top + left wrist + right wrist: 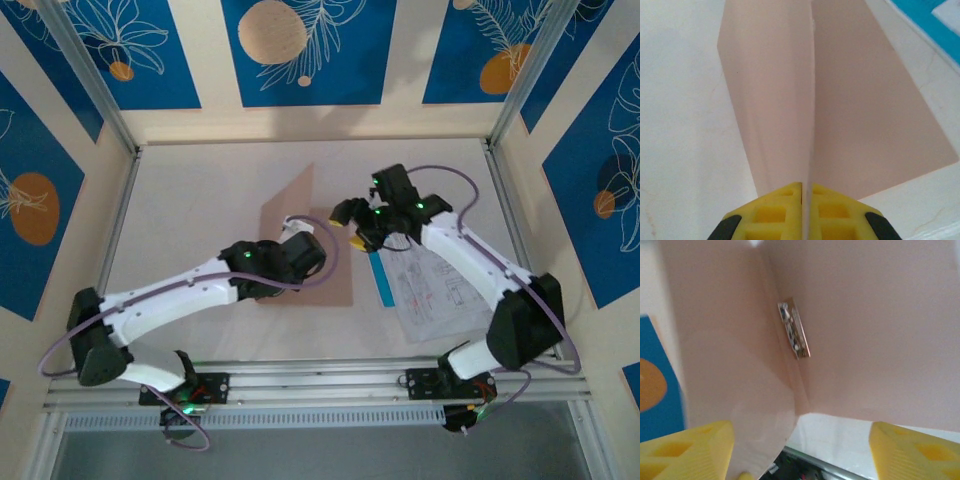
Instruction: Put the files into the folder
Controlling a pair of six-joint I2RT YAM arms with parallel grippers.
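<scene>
left pincer (802, 189): clamped fully tight | right pincer (801, 440): spread wide apart

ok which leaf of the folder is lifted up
The leaf pinched in the left fingers: it stands up on edge, while the other leaf lies flat on the table.

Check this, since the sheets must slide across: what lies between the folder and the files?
A strip of bare table, seen in the left wrist view between the folder and the files.
</scene>
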